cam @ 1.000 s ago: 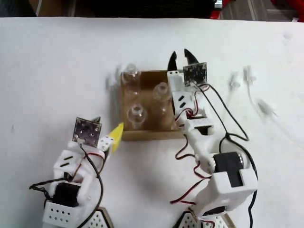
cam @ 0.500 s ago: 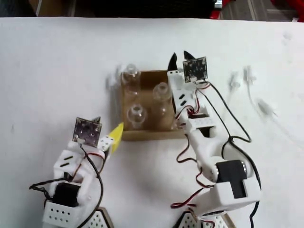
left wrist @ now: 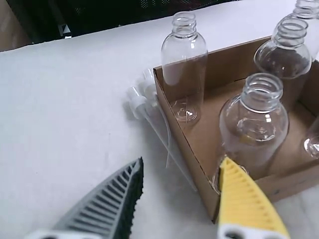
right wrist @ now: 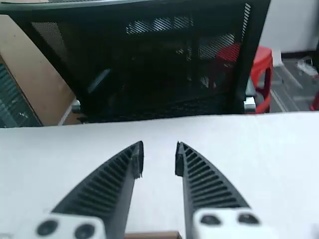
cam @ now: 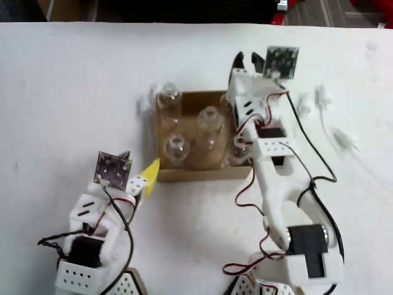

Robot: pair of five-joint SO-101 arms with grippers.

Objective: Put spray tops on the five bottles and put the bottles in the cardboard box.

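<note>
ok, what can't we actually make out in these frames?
High view: the right arm covers the right side of the cardboard box; the bottle there is half hidden, count unsure.
High view: loose spray tops too blurred to count.
Left wrist view: the frame cuts off the edge bottle.

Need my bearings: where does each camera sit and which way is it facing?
High view: fixed above the table, looking down on the cardboard box of uncapped bottles; both arms show, right hand beyond the box, left hand at its near corner.
Left wrist view: on the left arm, facing the box corner; its open grey and yellow fingers frame it.
Right wrist view: faces away over the table toward a black mesh chair; its black fingers show.
High and left wrist share box, bottles and loose spray tops.
</note>
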